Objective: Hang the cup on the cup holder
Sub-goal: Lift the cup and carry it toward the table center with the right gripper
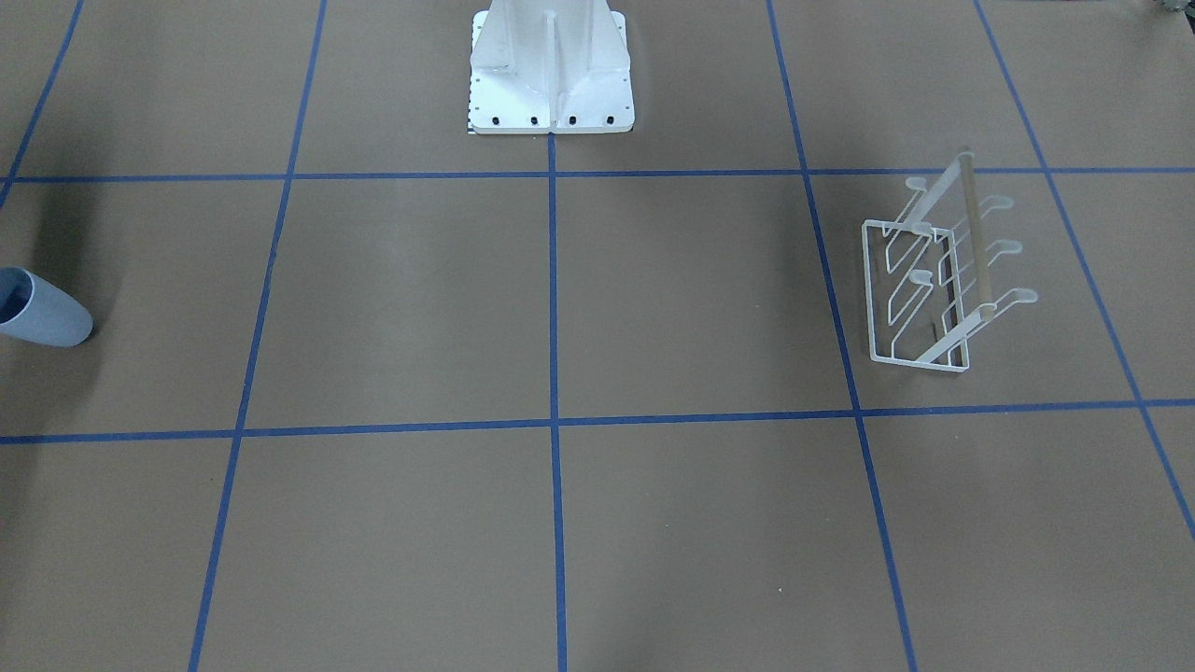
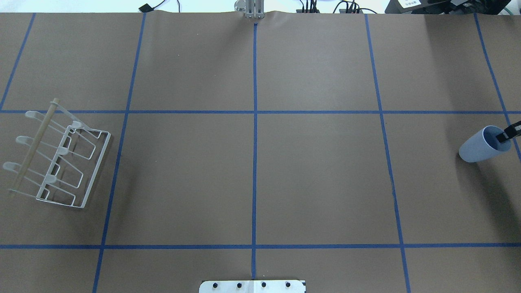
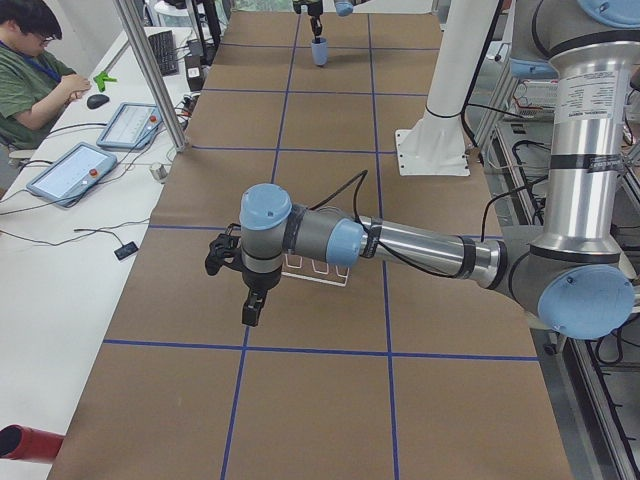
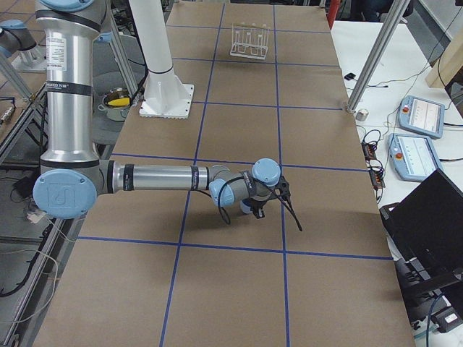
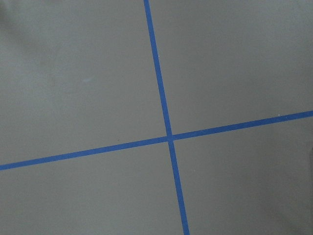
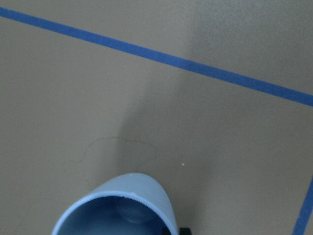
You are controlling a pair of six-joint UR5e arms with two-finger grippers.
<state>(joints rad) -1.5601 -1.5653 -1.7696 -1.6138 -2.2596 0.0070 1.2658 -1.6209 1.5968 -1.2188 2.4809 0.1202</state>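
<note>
Apparently the cup (image 2: pixel 477 148), at the table's right edge, is entered by one finger of the right gripper (image 2: pixel 508 134); its wall is clamped. The wall is best kept pinched firmly while the left-edge cup holder (image 2: pixel 61 151) is approached.

The left arm (image 3: pixel 420 245) is silver-grey tubing with pale blue round caps at each joint; a thin black cable (image 3: pixel 361 174) loops over its forearm; the left gripper (image 3: pixel 250 312) is black; a printed label (image 3: pixel 585 95) rings the upper tube; the right arm (image 4: pixel 155 177) matches it; the white ribbed pedestal (image 1: pixel 551 65) carries four black screws (image 1: pixel 534 119) along its foot.
</note>
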